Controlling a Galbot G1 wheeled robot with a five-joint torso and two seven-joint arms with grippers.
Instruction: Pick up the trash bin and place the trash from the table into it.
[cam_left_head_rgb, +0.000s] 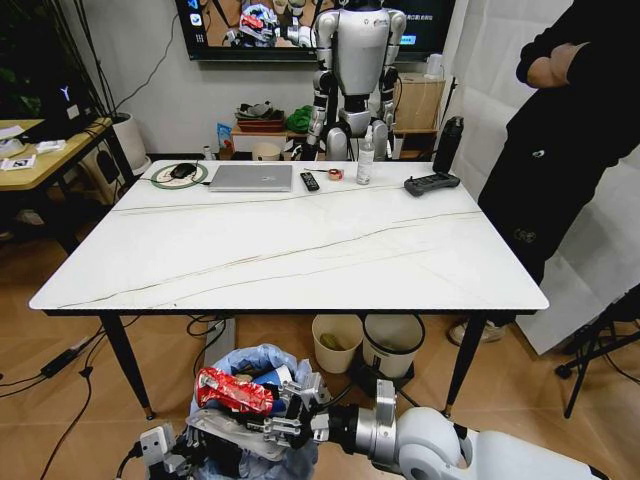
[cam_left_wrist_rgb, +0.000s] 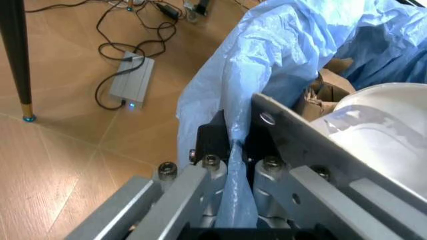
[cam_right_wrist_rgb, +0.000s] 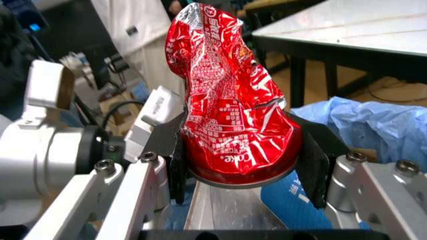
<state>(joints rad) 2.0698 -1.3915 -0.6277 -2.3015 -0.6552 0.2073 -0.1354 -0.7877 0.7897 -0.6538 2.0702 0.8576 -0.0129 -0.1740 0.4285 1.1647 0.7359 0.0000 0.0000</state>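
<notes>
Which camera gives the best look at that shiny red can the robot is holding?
The right wrist view: the crushed red Coke can shows up close, pinched in the right end effector, its print visible. The head view shows it small, above the trash bin below the table. The left wrist view shows the bin's blue bag instead.

From my seat the silver laptop (cam_left_head_rgb: 251, 177) lies closed and serves as my landmark: just beside it on one side I see a black mouse on a round green-rimmed pad (cam_left_head_rgb: 179, 173), and on the other a black remote (cam_left_head_rgb: 310, 181), then a clear bottle (cam_left_head_rgb: 365, 157) and, farther along, a black controller (cam_left_head_rgb: 431, 183) with a dark flask (cam_left_head_rgb: 447, 145) behind it. Behind the laptop stands a grey humanoid robot (cam_left_head_rgb: 358, 70) under a wall screen (cam_left_head_rgb: 250, 25). Well below the laptop, on the wooden floor, I make out a cream bucket (cam_left_head_rgb: 337, 343) beside a white bin with a dark base (cam_left_head_rgb: 392, 346), and a grey power strip (cam_left_wrist_rgb: 131, 80) among black cables.
</notes>
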